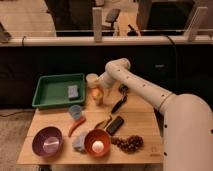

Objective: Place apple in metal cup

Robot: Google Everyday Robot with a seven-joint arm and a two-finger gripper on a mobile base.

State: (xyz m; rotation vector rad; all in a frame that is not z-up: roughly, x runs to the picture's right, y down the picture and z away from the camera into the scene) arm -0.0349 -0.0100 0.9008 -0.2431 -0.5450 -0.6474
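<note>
Gripper point(100, 88) sits low at the back of the table point(146, 124), right on top of the apple point(96, 95). I cannot tell whether it grips the fruit or merely covers it. The apple lies just in front of the metal cup point(92, 80), close beside it and not in it. Risks as I judge them: if the hold is shallow, the round fruit slips out on the lift and rolls toward the blue cup point(75, 111) or the green tray point(56, 91). The metal cup stands so near that a wrist swing may clip its rim and tip it. The apple looks about as wide as the cup's mouth, so an off-centre release may leave it perched or bounce it off. My note: lift straight up first, then centre.
</note>
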